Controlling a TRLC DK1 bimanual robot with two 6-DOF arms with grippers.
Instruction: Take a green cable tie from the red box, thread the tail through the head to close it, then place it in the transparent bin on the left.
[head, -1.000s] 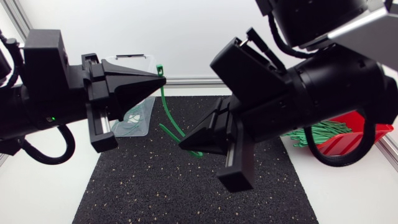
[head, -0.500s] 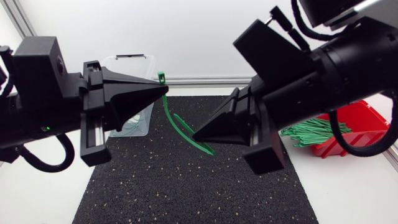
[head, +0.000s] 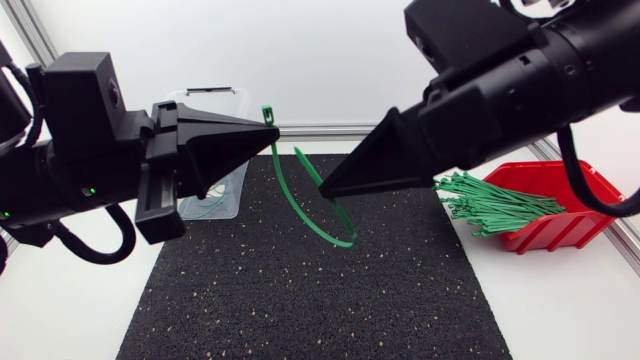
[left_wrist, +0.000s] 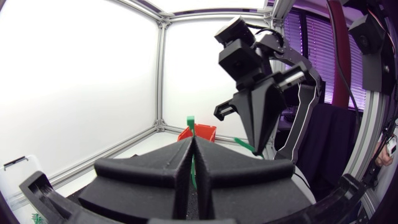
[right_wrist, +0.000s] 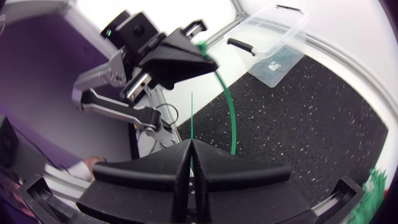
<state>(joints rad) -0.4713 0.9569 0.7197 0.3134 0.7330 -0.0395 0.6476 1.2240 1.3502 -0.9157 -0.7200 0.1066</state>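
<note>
The left gripper is pinched tight on the green cable tie just under its head, and the right gripper pinches its thin tail. The tie hangs in a loop between them, above the far end of the black mat.

The cable tie is smooth green plastic with a slight sheen. The mat is coarse matt black, pale-flecked; the red box is glossy plastic, the bin clear plastic. The left gripper and right gripper are matt black
</note>
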